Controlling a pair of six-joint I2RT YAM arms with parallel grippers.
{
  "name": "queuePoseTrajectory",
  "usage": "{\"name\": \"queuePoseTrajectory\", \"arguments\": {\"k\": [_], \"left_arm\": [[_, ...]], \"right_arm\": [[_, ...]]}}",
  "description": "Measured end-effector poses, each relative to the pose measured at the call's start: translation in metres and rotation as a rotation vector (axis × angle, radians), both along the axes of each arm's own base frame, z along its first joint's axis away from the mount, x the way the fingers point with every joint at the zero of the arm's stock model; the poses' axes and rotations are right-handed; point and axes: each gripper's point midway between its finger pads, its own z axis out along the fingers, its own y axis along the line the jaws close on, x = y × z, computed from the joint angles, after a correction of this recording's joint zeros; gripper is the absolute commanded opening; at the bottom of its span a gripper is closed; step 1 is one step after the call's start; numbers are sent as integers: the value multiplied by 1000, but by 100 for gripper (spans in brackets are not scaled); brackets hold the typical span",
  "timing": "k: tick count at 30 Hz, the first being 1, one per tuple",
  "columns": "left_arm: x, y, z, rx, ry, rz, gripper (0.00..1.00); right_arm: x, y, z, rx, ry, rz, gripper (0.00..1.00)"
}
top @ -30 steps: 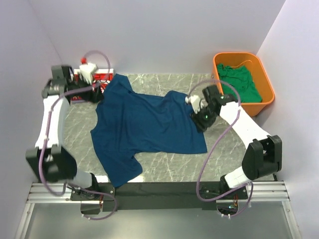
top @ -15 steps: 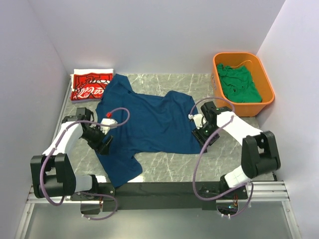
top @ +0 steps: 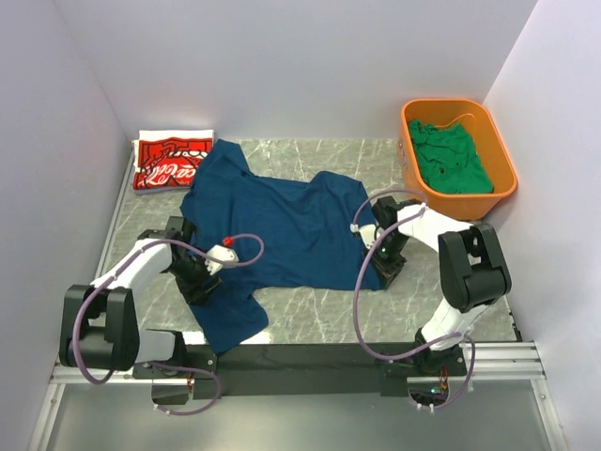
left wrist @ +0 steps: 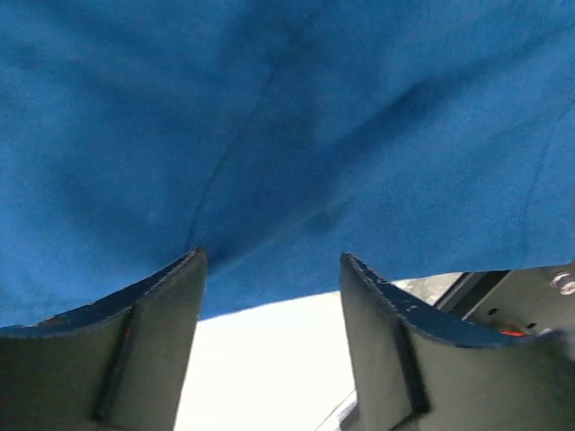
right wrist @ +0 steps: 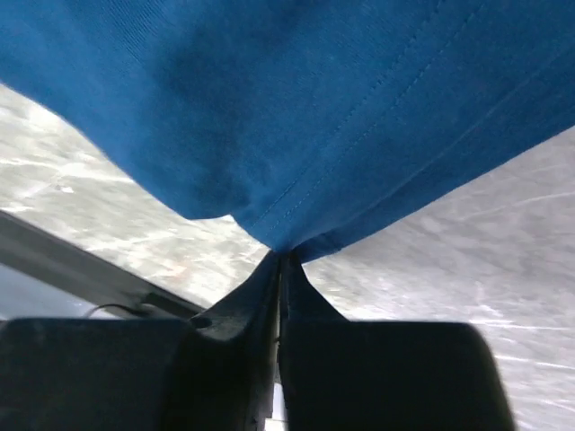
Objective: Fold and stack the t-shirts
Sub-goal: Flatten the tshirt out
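1. Top view: the red tee [top: 169, 162] lies folded at the far left corner of the bench [top: 310, 319], so one of three looks done. The navy tee [top: 282, 225] is spread mid-bench, unfolded. The green tee [top: 451, 160] waits in the orange tub [top: 502, 178].
2. Left wrist: the left claw [left wrist: 269, 260] gapes at the navy cloth, gripping nothing.
3. Right wrist: the right claw [right wrist: 280, 256] is pinched tight on the navy hem.

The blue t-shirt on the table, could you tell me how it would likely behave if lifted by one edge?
Probably floppy: the blue t-shirt lies flat with soft wrinkles, and its hem bunches where the right claw pinches it. Likely light, since the cloth looks thin; it should drape rather than hold shape.
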Motion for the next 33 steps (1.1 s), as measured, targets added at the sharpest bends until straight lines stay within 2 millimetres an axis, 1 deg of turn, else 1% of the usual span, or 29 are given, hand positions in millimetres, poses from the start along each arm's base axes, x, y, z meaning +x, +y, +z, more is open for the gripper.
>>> {"name": "queuePoseTrajectory", "arguments": {"k": [1, 2, 3, 4, 6, 7, 10, 13, 16, 18, 19, 21, 22, 23, 24, 26, 29, 30, 33], "left_arm": [[-2, 0, -4, 10, 4, -13, 59], [-4, 2, -8, 20, 12, -21, 47], [-4, 3, -10, 28, 19, -22, 41], [-4, 5, -13, 37, 25, -29, 30], [-1, 7, -16, 45, 19, -46, 18], [0, 7, -17, 45, 20, -46, 9], [0, 10, -16, 45, 23, -59, 1], [8, 17, -11, 37, 33, -54, 1], [27, 26, -3, 20, 38, -21, 1], [42, 32, 1, 8, 40, 5, 1], [48, 35, 2, 3, 48, 15, 1], [62, 39, 5, -12, 48, 36, 1], [66, 40, 5, -16, 48, 43, 1], [70, 41, 6, -21, 47, 50, 1], [73, 42, 7, -23, 47, 53, 1], [74, 42, 6, -28, 53, 56, 1], [73, 42, 4, -33, 72, 58, 1], [72, 41, 3, -36, 79, 59, 1], [74, 41, 1, -40, 88, 63, 1]], "right_arm": [[0, 2, 1, 8, 4, -3, 0], [1, 4, 5, 18, 7, -4, 0], [2, 5, 9, 25, 5, -4, 0], [5, 7, 15, 35, -6, -5, 0], [14, 11, 28, 54, -48, -7, 0], [20, 13, 37, 66, -78, -8, 0], [41, 19, 66, 105, -173, -20, 0], [70, 22, 89, 133, -269, -54, 0], [100, 22, 97, 139, -316, -88, 0], [125, 24, 90, 137, -311, -113, 0], [140, 24, 82, 137, -302, -126, 0], [166, 24, 59, 134, -276, -157, 1], [173, 23, 47, 130, -252, -174, 7], [177, 22, 38, 129, -232, -188, 12], [180, 20, 30, 128, -209, -202, 27], [181, 19, 24, 143, -174, -232, 39], [181, 20, 34, 180, -160, -252, 42], [182, 20, 38, 194, -163, -258, 47], [178, 19, 47, 222, -163, -278, 49]]}}
